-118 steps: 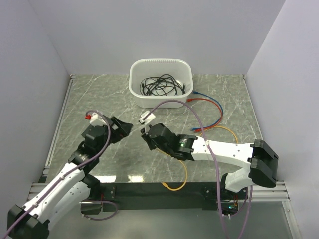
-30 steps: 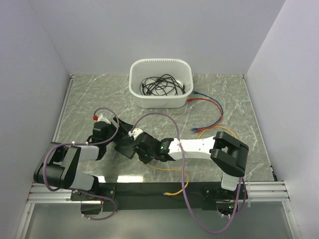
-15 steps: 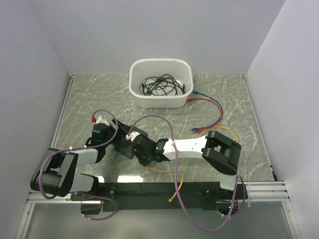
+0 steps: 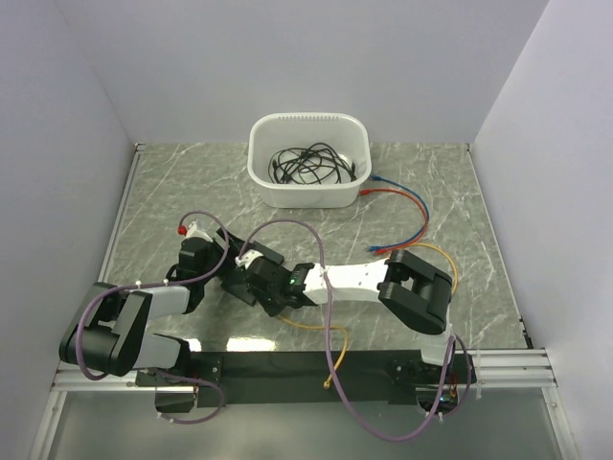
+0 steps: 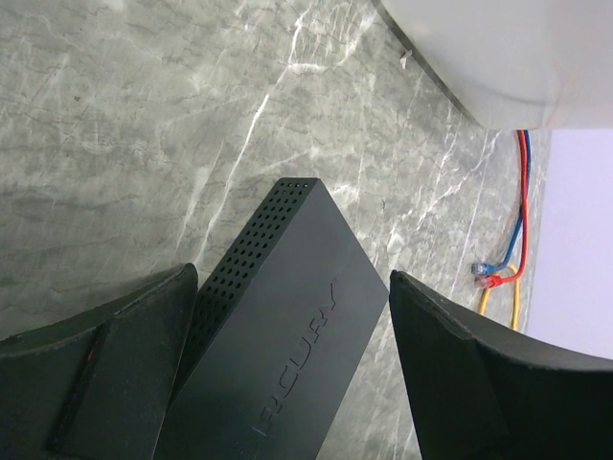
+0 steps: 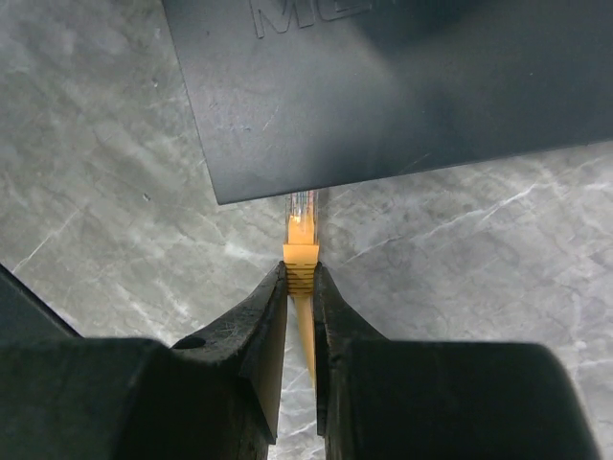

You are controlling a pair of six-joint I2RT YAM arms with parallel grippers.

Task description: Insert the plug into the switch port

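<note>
The switch, a flat matte black box [image 5: 287, 316] with vent holes and raised letters, lies on the table between my left gripper's [image 5: 292, 273] fingertips, which press its two long sides. My right gripper [image 6: 301, 273] is shut on the orange plug [image 6: 301, 251]. The plug's clear tip meets the near edge of the box [image 6: 383, 86] and slips under that edge; the ports themselves are hidden. In the top view both grippers, left [image 4: 228, 271] and right [image 4: 251, 278], meet at the box [image 4: 238, 284] at the table's front left. The orange cable [image 4: 316, 326] trails back from the plug.
A white tub [image 4: 306, 117] holding black cables [image 4: 306, 165] stands at the back centre. Red and blue cables [image 4: 412, 206] and an orange loop [image 4: 441, 254] lie at the right. Their plugs [image 5: 488, 273] show in the left wrist view. Walls stand on three sides.
My right gripper has moved down with the plug, up against the box's edge. The left arm has come down from its raised pose of 3.9 s ago and holds still.
</note>
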